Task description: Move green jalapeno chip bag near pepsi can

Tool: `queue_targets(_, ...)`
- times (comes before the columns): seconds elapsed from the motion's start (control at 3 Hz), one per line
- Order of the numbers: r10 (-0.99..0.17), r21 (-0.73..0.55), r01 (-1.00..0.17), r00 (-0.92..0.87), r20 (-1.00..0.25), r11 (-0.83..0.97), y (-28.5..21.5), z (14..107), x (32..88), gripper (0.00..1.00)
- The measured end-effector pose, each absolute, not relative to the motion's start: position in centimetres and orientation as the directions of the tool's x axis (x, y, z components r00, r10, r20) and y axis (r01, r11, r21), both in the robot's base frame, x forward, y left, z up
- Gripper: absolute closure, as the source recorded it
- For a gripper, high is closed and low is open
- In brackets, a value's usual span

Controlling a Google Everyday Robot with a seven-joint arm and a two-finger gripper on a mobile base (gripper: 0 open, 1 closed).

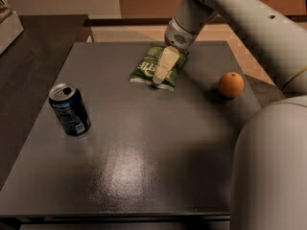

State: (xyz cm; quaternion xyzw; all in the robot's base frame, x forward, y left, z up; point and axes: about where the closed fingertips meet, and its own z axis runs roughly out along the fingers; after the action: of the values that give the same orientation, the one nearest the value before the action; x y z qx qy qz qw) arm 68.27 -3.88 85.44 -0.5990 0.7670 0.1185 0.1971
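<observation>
The green jalapeno chip bag (146, 68) lies flat at the far middle of the dark grey table (144, 166). My gripper (161, 71) reaches down from the upper right and sits right over the bag's middle, seemingly touching it and hiding part of its lettering. The pepsi can (70, 110) stands upright near the table's left edge, well to the left of the bag and nearer the camera.
A round orange fruit (230, 85) sits near the table's right edge. My arm's large pale body (273, 166) fills the lower right. A second dark surface (33, 56) adjoins on the left, with a white box (8, 25) at its far corner.
</observation>
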Motion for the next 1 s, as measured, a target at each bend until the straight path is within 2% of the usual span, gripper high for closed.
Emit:
queue_targets(0.67, -0.88, -0.058, -0.962, -0.219, -0.422, 0.267, -4.1, 83.7, 68.7, 0.0)
queue_targets(1.0, -0.886, -0.056, -0.963, -0.217, -0.41, 0.263, -4.3, 83.5, 68.7, 0.17)
